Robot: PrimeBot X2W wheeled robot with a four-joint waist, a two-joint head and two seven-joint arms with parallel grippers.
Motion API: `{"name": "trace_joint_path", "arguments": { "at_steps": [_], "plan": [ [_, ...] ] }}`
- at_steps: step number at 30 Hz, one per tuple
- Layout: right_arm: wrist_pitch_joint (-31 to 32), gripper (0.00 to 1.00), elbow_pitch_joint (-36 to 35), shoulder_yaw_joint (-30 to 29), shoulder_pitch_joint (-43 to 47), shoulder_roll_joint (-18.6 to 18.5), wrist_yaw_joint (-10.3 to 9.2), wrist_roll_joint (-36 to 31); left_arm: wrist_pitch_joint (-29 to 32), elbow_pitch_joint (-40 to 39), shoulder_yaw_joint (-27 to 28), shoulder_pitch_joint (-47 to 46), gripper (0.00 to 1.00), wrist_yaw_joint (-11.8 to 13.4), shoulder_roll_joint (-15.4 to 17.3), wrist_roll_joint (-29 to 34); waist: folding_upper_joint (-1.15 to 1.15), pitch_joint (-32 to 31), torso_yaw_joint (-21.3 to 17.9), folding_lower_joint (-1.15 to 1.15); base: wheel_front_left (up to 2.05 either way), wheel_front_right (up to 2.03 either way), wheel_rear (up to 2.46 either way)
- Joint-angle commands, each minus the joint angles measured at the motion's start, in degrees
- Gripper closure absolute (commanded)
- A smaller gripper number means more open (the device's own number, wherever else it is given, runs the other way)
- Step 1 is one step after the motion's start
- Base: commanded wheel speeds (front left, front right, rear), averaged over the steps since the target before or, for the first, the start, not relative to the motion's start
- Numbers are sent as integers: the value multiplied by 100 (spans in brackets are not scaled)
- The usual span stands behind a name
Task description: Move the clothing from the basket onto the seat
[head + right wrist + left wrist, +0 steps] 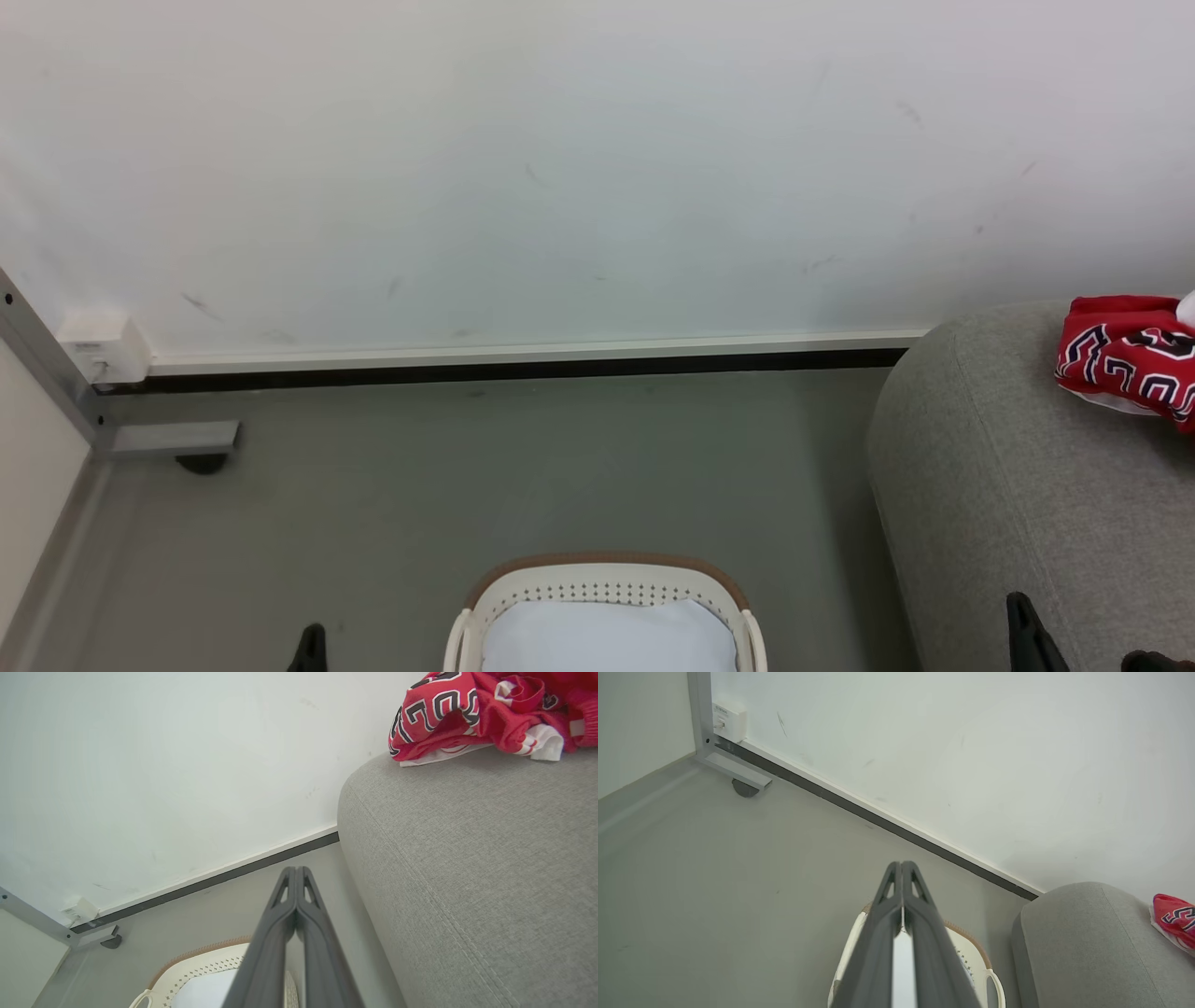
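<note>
The red clothing (1125, 359) with black letters outlined in white lies bunched on the top of the grey seat (1008, 495), at the far right. In the right wrist view the clothing (472, 714) shows white trim and rests near the rounded edge of the seat (467, 868). The cream basket (607, 590) with its brown rim stands on the floor at bottom centre, holding a plain white lining (607, 639). My left gripper (902, 867) is shut and empty to the left of the basket (973, 961). My right gripper (295, 871) is shut and empty, in front of the seat.
A white wall with a dark baseboard (523, 369) runs across the back. At the left a grey metal frame leg (168, 437) sits on a caster, with a white box (103, 347) above it. Grey floor (467, 485) lies between basket and wall.
</note>
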Motion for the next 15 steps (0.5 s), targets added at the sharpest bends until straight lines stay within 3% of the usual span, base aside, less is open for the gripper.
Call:
{"name": "trace_joint_path", "arguments": {
  "at_steps": [1,15],
  "plan": [
    [62,100,-139,-37,-167,-49,-2,327,66,-102,69,-172,100,-43,16,-317,0,4,1,0,0,0,0],
    [379,100,-303,-126,-261,-63,-4,1583,380,-127,231,-352,100,-188,-30,-1475,0,31,10,0,0,0,0]
  ]
}}
